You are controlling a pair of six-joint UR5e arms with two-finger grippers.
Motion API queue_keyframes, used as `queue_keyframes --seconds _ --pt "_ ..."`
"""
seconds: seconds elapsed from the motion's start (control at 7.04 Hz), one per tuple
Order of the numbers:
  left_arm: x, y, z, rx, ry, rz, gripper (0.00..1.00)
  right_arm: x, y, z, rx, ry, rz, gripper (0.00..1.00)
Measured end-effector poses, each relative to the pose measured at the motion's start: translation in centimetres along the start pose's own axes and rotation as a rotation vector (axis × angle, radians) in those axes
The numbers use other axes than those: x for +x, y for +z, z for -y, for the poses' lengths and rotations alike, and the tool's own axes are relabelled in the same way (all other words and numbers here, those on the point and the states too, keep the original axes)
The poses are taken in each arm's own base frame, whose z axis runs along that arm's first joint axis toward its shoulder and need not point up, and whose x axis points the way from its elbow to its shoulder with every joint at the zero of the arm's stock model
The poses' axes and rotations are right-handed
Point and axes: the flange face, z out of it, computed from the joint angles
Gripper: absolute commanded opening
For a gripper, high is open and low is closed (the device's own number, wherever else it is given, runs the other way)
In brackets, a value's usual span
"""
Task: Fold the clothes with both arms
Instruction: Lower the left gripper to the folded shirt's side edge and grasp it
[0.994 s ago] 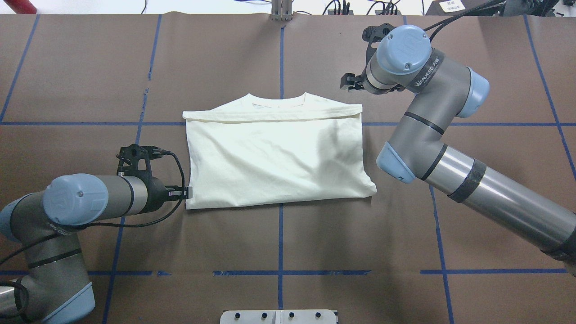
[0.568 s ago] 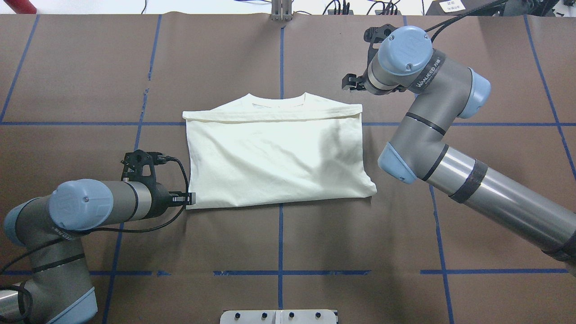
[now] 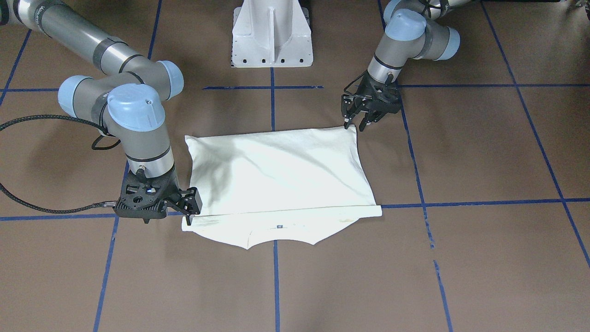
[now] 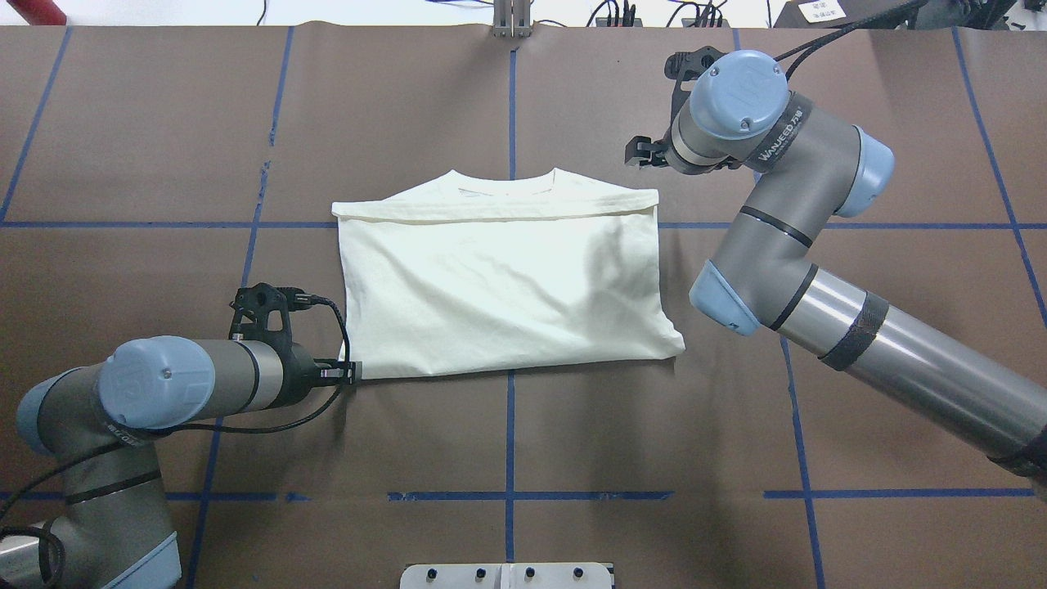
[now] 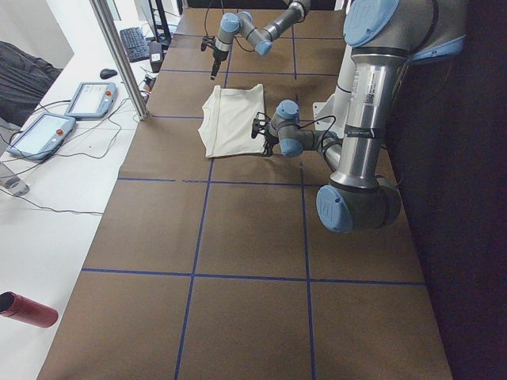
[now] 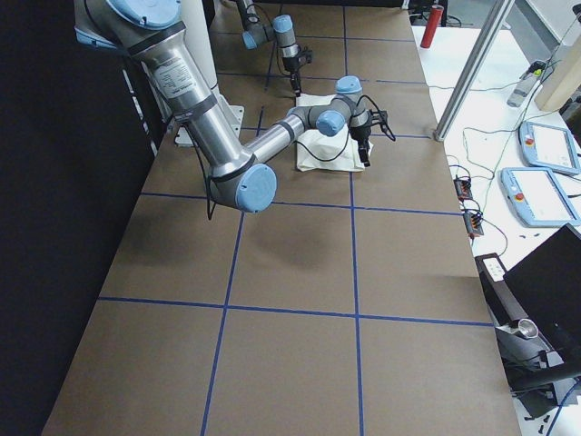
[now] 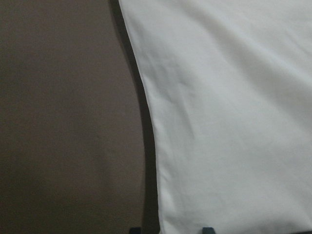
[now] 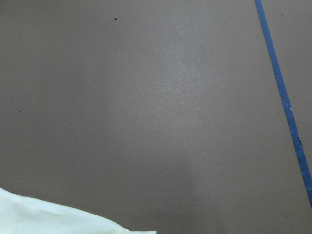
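The cream-white shirt (image 4: 499,286) lies folded flat on the brown table, plain side up, with its collar at the far edge; no print shows. It also shows in the front view (image 3: 276,175). My left gripper (image 4: 350,374) is low at the shirt's near-left corner, open, and its fingertips (image 7: 208,229) straddle the cloth's edge (image 7: 234,107). In the front view the left gripper (image 3: 354,123) is at that same corner. My right gripper (image 3: 190,208) hovers open and empty beside the far-right shoulder corner, mostly hidden under its wrist in the overhead view (image 4: 642,155). The right wrist view shows only a shirt corner (image 8: 39,219).
The white pedestal base (image 3: 272,32) stands at the robot's side of the table. Blue tape lines (image 4: 510,442) cross the brown cover. Operator pendants (image 5: 40,131) and cables lie beyond the table's far edge.
My left gripper has moved along the shirt's left edge toward the robot and reached its near-left corner. My right gripper has shifted slightly to the right. The shirt has not moved.
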Motion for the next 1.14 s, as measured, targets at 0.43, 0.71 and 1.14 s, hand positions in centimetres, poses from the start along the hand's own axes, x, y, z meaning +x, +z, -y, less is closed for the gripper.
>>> queue_keyframes --seconds 0.43,0.71,1.14 --pt "-0.01 0.20 -0.23 -0.003 0.003 0.003 0.38 0.11 0.10 -0.08 -0.001 0.000 -0.002 1.00" --pt "0.15 0.32 -0.55 -0.009 0.007 0.001 0.31 0.14 0.12 -0.08 -0.001 0.000 -0.002 1.00" --pt "0.35 0.42 -0.92 -0.015 0.010 -0.001 0.00 0.13 0.13 -0.10 -0.001 0.000 -0.003 1.00"
